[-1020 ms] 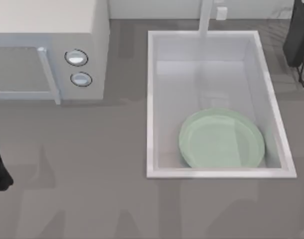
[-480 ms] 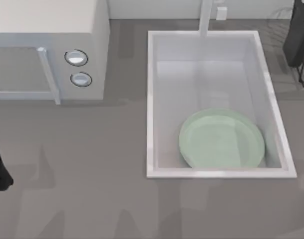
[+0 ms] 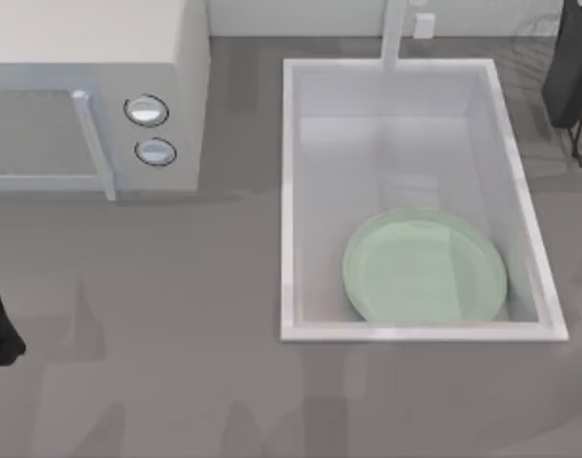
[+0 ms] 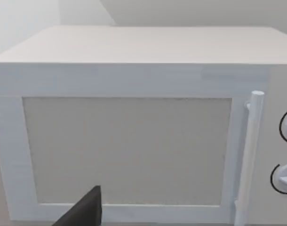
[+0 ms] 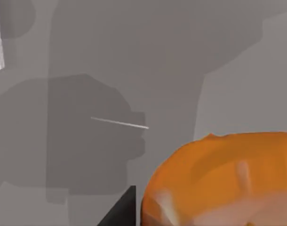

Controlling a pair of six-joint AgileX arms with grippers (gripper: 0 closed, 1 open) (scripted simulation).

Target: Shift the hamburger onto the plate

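While flat in the sink (image 3: 291, 191), round plate (image 3: 425, 267), hamburger (image 5: 223, 181) close by right claw.

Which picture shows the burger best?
The right wrist view: the hamburger looms large and orange there, close to the camera above the grey counter. The top view has the plate in the sink, and the left wrist view faces the microwave.

The plate (image 3: 425, 267) is large, round and pale mint-green, with a raised rim. It lies flat on the bottom of a white sink (image 3: 291, 191), close to the sink's near wall and a little toward the right side. The hamburger (image 5: 223, 181) has an orange-golden domed bun with paler, whitish patches low on its side.
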